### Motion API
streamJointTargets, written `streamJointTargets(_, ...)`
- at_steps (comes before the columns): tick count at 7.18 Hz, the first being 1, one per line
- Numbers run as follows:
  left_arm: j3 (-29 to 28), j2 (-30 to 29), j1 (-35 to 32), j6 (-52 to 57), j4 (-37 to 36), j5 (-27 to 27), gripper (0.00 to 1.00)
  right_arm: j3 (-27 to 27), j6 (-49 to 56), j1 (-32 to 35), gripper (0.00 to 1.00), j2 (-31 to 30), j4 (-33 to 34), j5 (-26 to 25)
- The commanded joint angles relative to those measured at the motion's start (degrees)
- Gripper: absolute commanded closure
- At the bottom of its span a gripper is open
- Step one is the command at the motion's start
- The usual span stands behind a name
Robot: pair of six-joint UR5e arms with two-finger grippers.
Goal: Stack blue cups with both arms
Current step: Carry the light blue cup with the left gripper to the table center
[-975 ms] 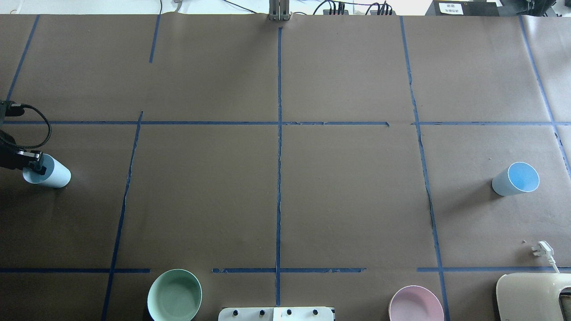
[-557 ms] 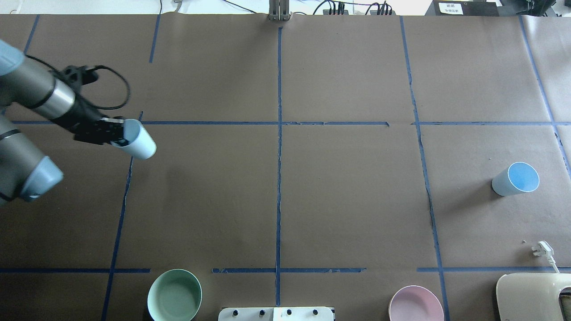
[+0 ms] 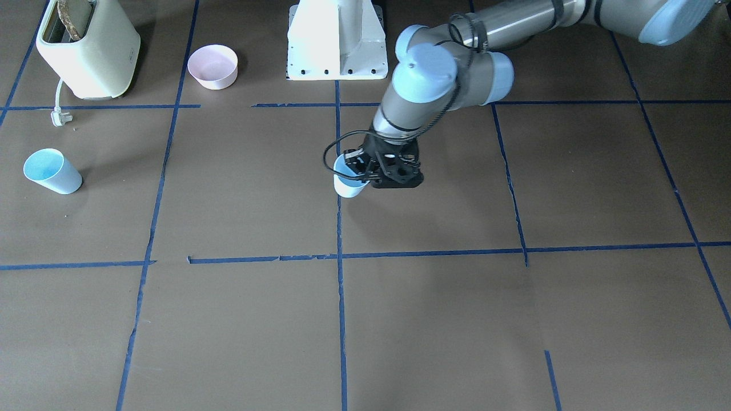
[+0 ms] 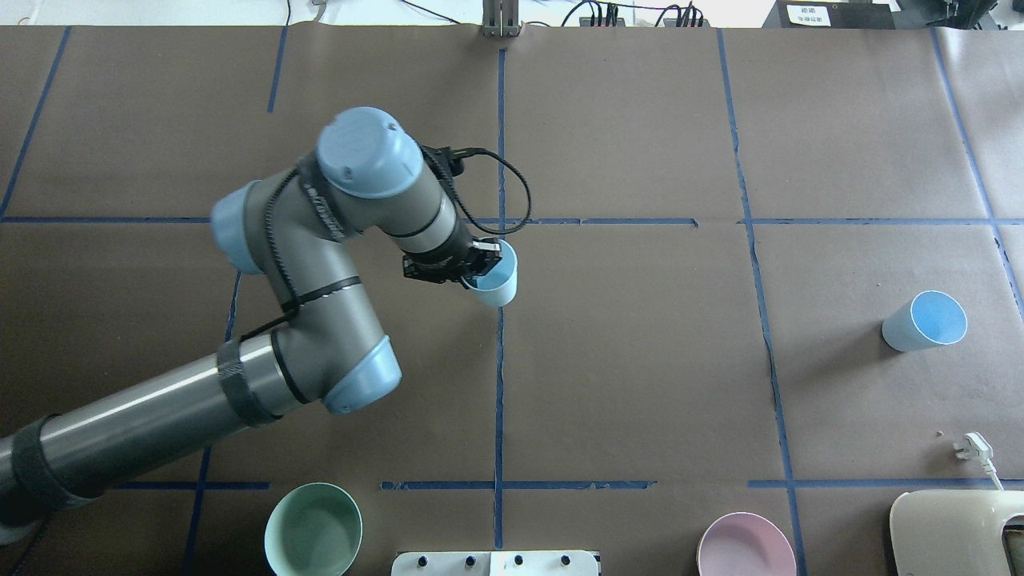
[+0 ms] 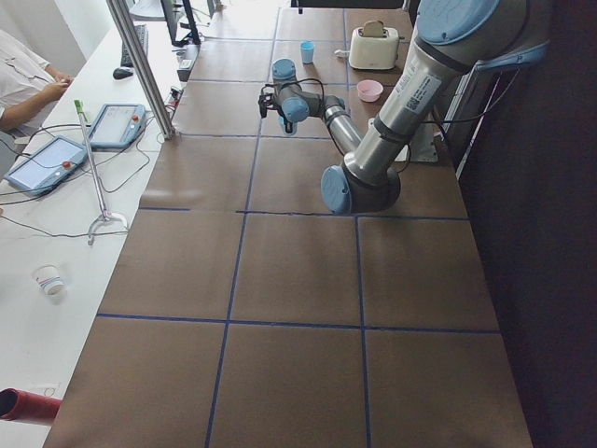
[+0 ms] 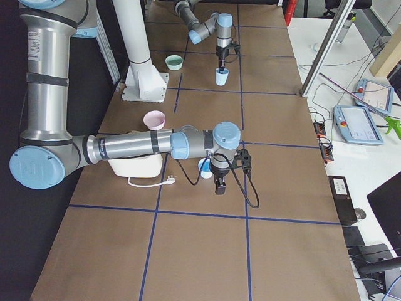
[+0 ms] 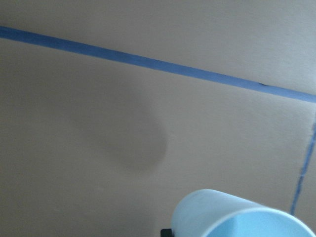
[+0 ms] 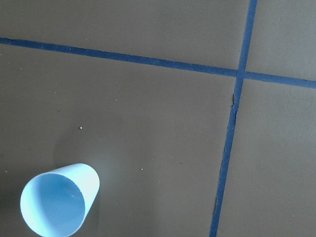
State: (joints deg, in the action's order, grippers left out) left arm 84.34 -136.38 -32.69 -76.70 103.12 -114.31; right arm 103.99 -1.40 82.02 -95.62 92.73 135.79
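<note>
My left gripper is shut on the rim of one blue cup, with one finger inside it. It holds the cup upright, slightly above the table, at the centre tape line; the cup also shows in the front view and the left wrist view. The other blue cup stands upright at the right side, and shows in the right wrist view. My right gripper hangs beside that cup. It shows only in the exterior right view, so I cannot tell whether it is open or shut.
A mint-green bowl and a pink bowl stand by the near edge, on either side of the white pedestal base. A cream toaster with its loose plug is at the near right corner.
My left arm has swung from the table's left edge to the centre tape line, carrying its blue cup. The cup on the right has not moved.
</note>
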Motion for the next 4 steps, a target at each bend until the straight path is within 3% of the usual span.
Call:
streamJointTargets(1,-4.3,-3.7,3.1,5.0,-0.6,7.5,1.00,0.0,0.0,0.0,0.00,0.0,0.0,0.0)
streamJointTargets(2,-4.4,-3.5,4.7,5.8,-1.0,11.3,1.00,0.0,0.0,0.0,0.00,0.0,0.0,0.0)
streamJointTargets(4,-4.3,-3.1,4.8,9.1,-4.4,12.8,1.00,0.0,0.0,0.0,0.00,0.0,0.0,0.0)
